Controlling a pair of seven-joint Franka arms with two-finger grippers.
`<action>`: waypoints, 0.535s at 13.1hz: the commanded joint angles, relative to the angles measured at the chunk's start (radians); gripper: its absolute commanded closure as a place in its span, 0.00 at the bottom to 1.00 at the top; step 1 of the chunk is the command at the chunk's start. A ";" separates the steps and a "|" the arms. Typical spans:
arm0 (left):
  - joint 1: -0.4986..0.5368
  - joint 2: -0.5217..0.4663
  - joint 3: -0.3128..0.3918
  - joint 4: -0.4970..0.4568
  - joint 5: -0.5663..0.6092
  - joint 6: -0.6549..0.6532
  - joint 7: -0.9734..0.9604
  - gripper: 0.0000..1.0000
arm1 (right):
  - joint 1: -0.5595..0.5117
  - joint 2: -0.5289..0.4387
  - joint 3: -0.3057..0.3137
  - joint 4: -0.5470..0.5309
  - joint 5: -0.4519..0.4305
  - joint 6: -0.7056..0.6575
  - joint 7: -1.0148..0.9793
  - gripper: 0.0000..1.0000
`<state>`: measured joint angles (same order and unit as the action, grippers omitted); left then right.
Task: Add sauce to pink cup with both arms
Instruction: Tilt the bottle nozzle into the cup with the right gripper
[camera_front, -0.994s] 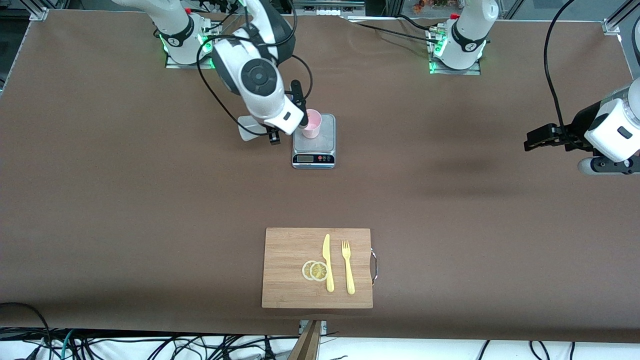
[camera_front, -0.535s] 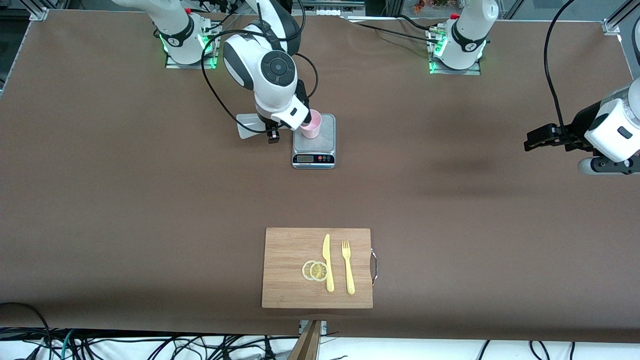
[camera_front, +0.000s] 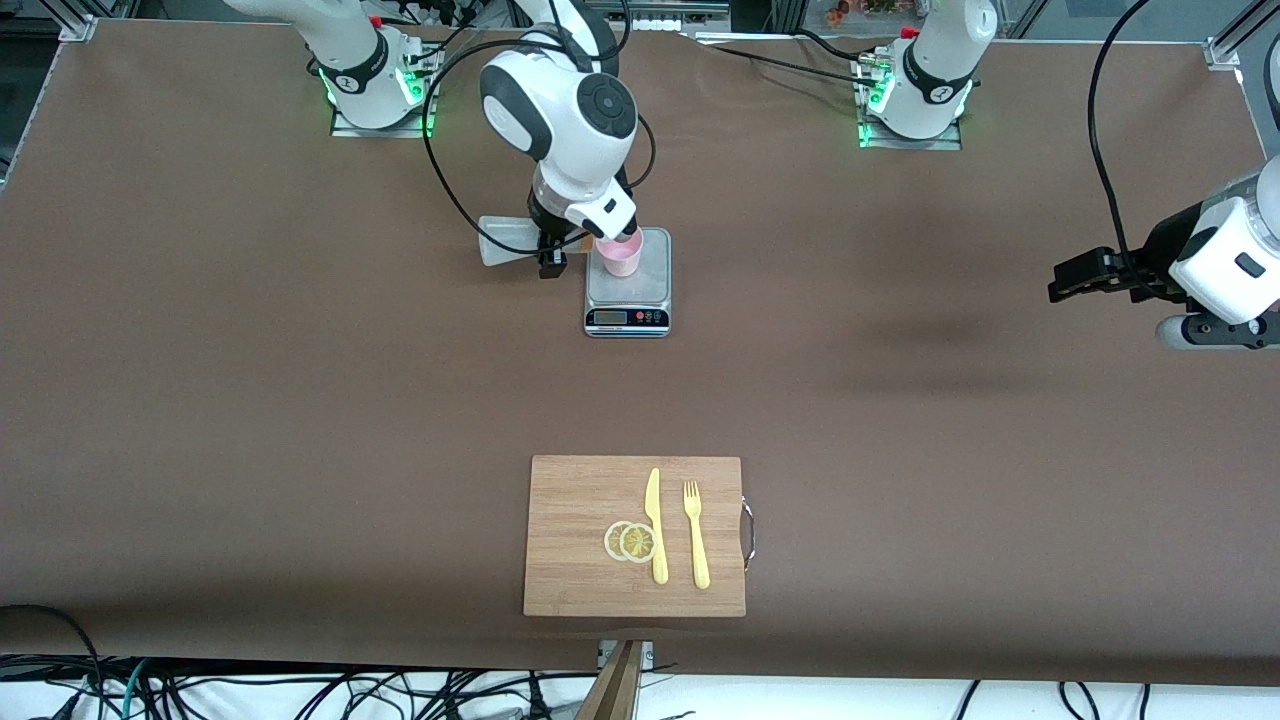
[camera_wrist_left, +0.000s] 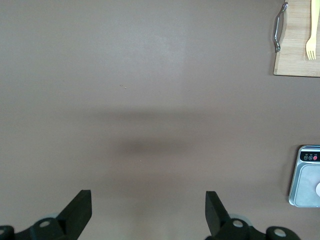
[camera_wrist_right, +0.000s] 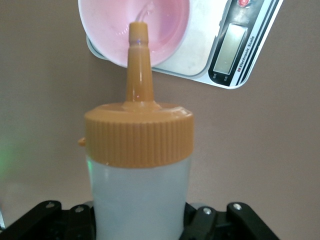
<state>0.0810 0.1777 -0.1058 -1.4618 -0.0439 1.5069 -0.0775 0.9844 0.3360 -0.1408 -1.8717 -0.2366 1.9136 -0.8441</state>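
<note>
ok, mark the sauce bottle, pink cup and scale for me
sauce bottle (camera_wrist_right: 138, 150): right wrist view, on the ribbed orange cap.
pink cup (camera_front: 620, 262): front view, on its outer wall.
scale (camera_front: 627, 317): front view, on its display panel.

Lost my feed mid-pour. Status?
Right gripper shut on sauce, nozzle tipped over pink cup on scale. Left gripper open, waiting at table's end. Nothing in the way.

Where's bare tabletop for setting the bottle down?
Free: the wide stretch between the scale and cutting board, and under the open, waiting left claw. Crowded: around the pink cup, where the right claw holds the sauce tipped.
</note>
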 joint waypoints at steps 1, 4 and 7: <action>0.008 0.002 -0.008 0.012 0.016 -0.016 -0.005 0.00 | 0.031 0.000 -0.008 -0.006 -0.065 -0.033 0.057 1.00; 0.008 0.003 -0.008 0.012 0.016 -0.016 -0.005 0.00 | 0.033 0.000 -0.008 -0.003 -0.072 -0.034 0.060 1.00; 0.008 0.003 -0.008 0.012 0.016 -0.016 -0.005 0.00 | 0.033 -0.003 -0.008 0.002 -0.070 -0.028 0.060 1.00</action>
<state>0.0810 0.1781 -0.1058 -1.4618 -0.0439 1.5069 -0.0775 1.0035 0.3481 -0.1413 -1.8725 -0.2884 1.8960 -0.7989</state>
